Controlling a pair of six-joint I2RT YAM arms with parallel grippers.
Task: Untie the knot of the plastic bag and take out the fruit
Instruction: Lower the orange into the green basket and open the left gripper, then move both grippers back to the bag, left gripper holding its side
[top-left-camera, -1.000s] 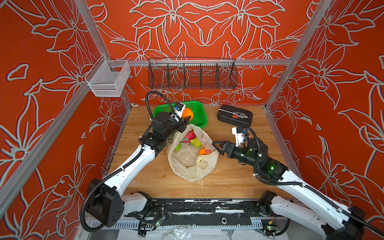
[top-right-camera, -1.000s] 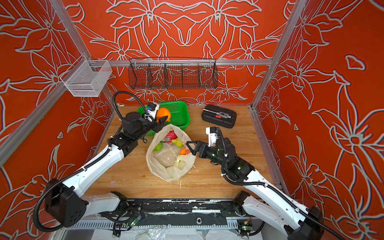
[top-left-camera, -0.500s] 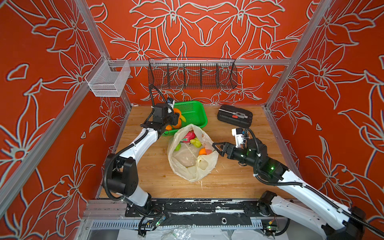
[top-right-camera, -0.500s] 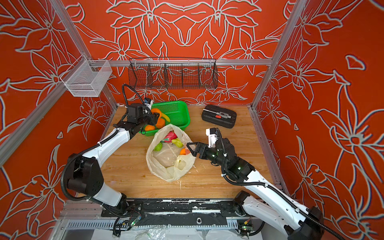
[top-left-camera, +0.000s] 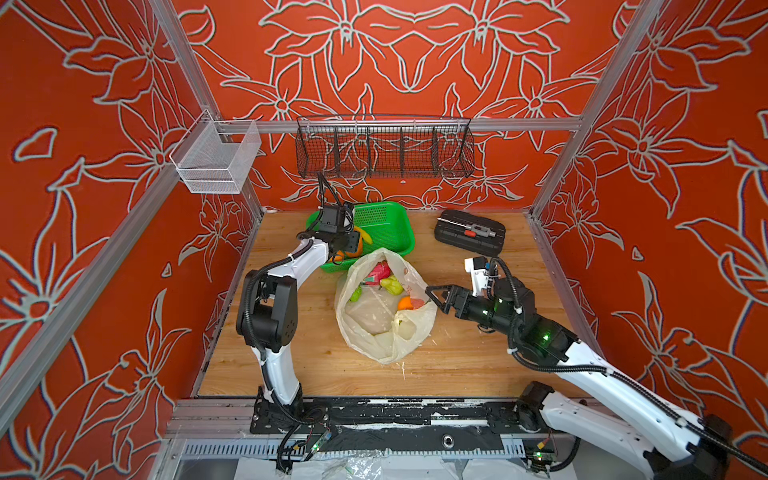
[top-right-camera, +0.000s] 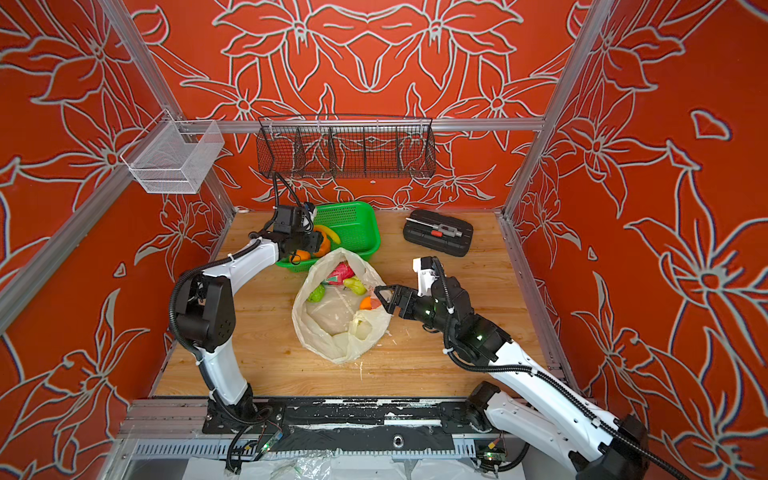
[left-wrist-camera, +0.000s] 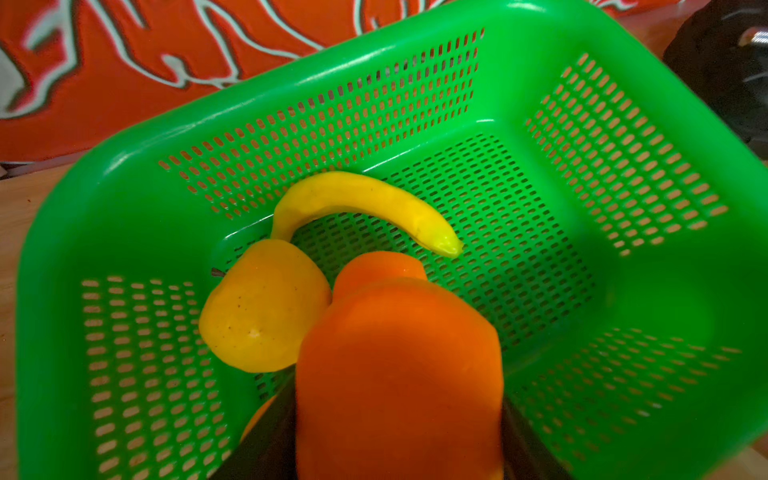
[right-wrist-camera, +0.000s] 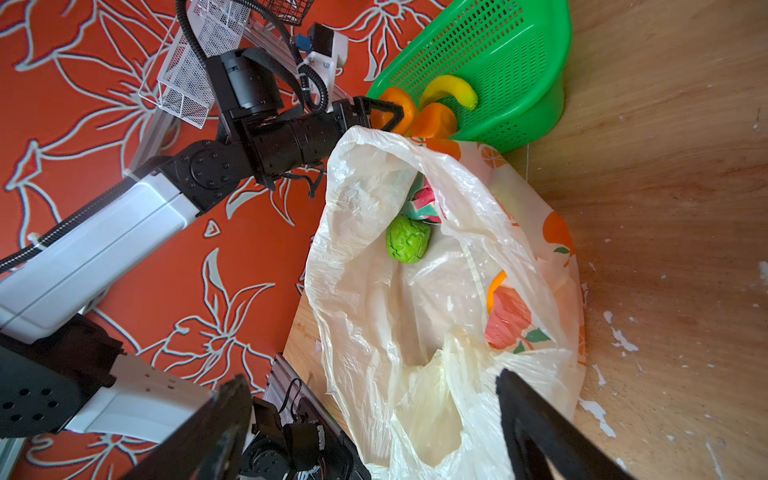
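I have the left gripper (left-wrist-camera: 399, 415) clamped on an orange (left-wrist-camera: 399, 340), one finger on each side of it. It hangs over the near left part of the green perforated basket (left-wrist-camera: 291, 83). Below it in the basket lie a second orange (left-wrist-camera: 378, 266), a yellow fruit (left-wrist-camera: 262, 307) and a curved banana (left-wrist-camera: 361, 199). The yellow fruit touches the second orange. I cannot tell whether the orange I hold rests on them. In both top views the basket stands at the back of the wooden table (top-left-camera: 457, 365), left of centre, with a black tool case (top-left-camera: 469, 239) well apart to its right.

The plastic bag (top-left-camera: 382, 336) lies in the middle of the table, its mouth gaping upward and its far rim just beside the basket's near wall. Inside, at the far end, I see the pink dragon fruit (top-right-camera: 343, 272). A green bumpy fruit (top-right-camera: 316, 293) sits to its left and a yellow-green fruit (top-right-camera: 355, 286) to its right.

The right gripper (top-left-camera: 434, 298) sits at the bag's right rim with its jaws wide apart, gripping nothing. In the right wrist view the bag's crumpled edge lies between the fingers (right-wrist-camera: 532, 415), and I cannot tell whether either touches the film. An orange patch (top-left-camera: 405, 303) shows at that rim just before the gripper; fruit or print, I cannot tell.
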